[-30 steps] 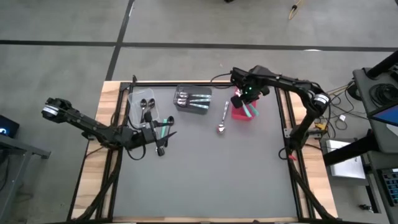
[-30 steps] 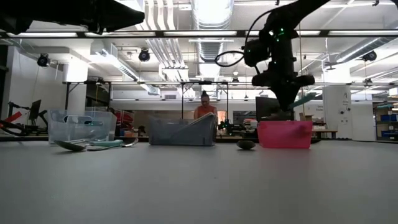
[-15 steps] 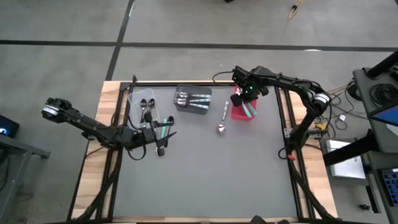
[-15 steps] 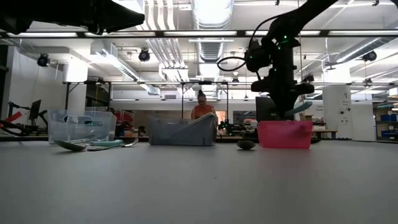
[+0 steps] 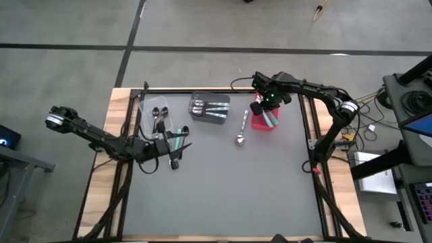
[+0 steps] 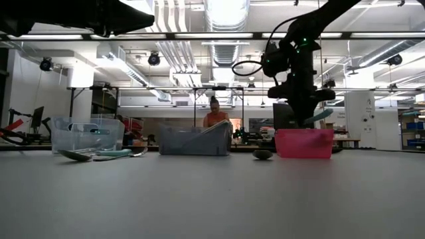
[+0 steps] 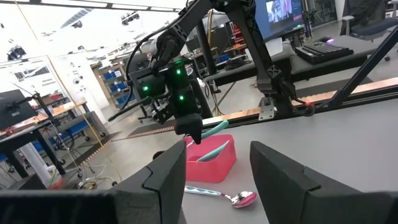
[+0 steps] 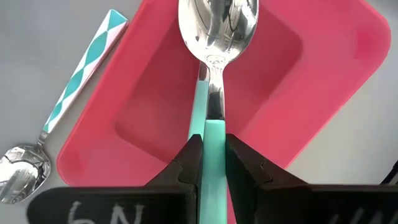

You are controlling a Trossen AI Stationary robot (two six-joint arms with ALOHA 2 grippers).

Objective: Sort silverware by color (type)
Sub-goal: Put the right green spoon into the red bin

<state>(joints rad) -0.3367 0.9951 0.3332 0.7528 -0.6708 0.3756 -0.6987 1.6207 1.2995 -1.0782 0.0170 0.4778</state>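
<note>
grey tabletop, teal-handled spoon (image 8: 211, 93) over red bin (image 8: 298, 81)

Robotics lab, open-plan: exposed ceiling ducts (image 6: 226, 16), strip lights, shelving racks, workbenches with monitors (image 7: 283, 12), a person (image 6: 216, 116) behind the table.

From above, you can count three spoons in the dark grey bin (image 5: 209, 108) near the table's far edge; their handles show as pale streaks; the clear bin (image 5: 154, 112) at the far left corner shows two spoons. The left gripper (image 5: 170, 150) hides part of the loose pile by that bin; you cannot tell whether it holds anything. In the right wrist view the right gripper (image 8: 210, 154) holds the teal-handled spoon (image 8: 214, 37)'s lower handle, and its own body is cut off at the edge.
</note>
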